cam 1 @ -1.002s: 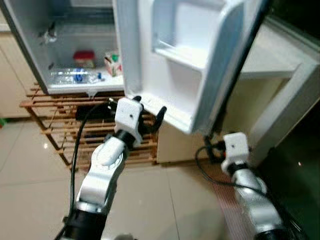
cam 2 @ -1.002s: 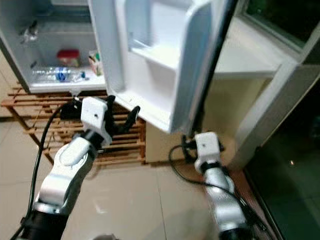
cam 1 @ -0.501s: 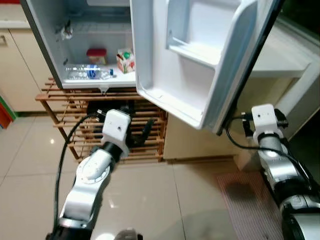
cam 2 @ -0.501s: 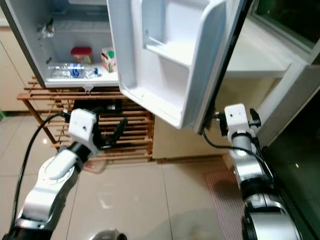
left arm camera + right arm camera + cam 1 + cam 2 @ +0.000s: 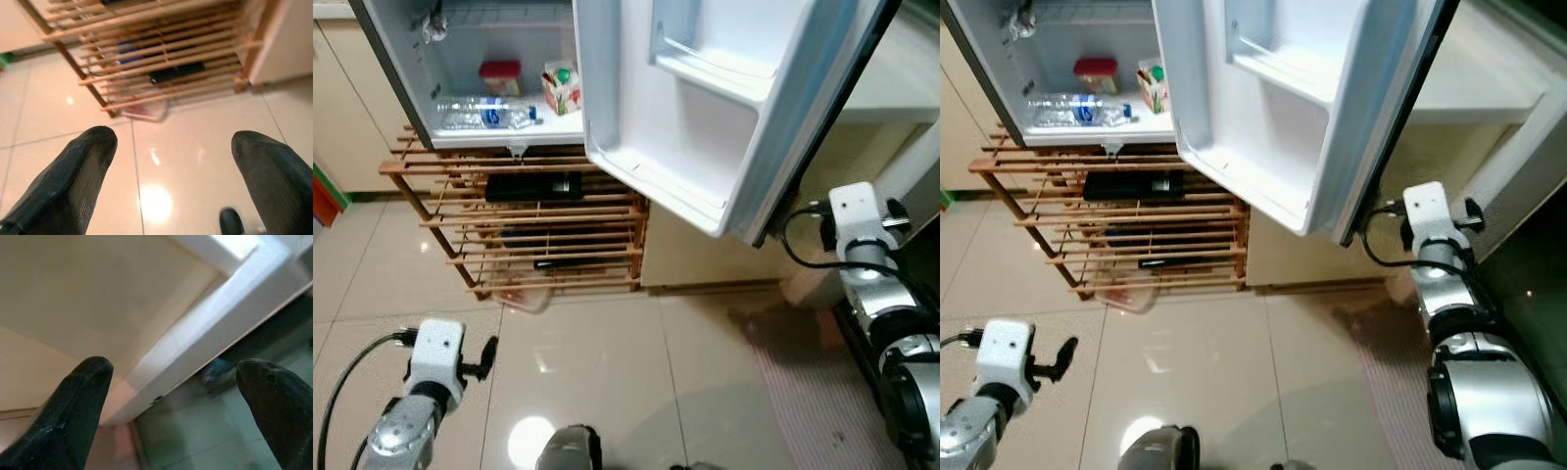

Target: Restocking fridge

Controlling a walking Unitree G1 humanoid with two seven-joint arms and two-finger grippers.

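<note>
Looking along my left gripper (image 5: 173, 188), I see its two black fingers (image 5: 63, 181) spread wide with nothing between them, only glossy floor tile (image 5: 195, 147) and the foot of the wooden rack (image 5: 161, 63) beyond. From the head camera that arm hangs low at my left side, well clear of the fridge. My right gripper (image 5: 171, 406) is likewise spread wide and empty, pointing at a pale wall and a white frame edge (image 5: 220, 328); the right arm (image 5: 862, 245) sits just beside the outer edge of the open fridge door (image 5: 724, 108).

I have no item in either gripper and cannot see any stock waiting outside the fridge, so the things to judge are the ones already inside. The fridge (image 5: 460, 88) stands open on top of the wooden rack. On its lowest shelf a clear water bottle (image 5: 480, 113) with a blue label lies on its side; behind it stands a red-lidded tub (image 5: 499, 76), and just beside that a small carton (image 5: 560, 88) with a green cap, upright near the door side.

I judge the bottle moderately heavy if full, smooth and liable to roll, so I would close across its body near the middle. The carton looks light and crushable: take it by its flat sides, gently. The tub seems stiff; I would pinch it across the lid's width. The door's white bins (image 5: 705, 147) look bare and seem the roomiest place for new stock.
</note>
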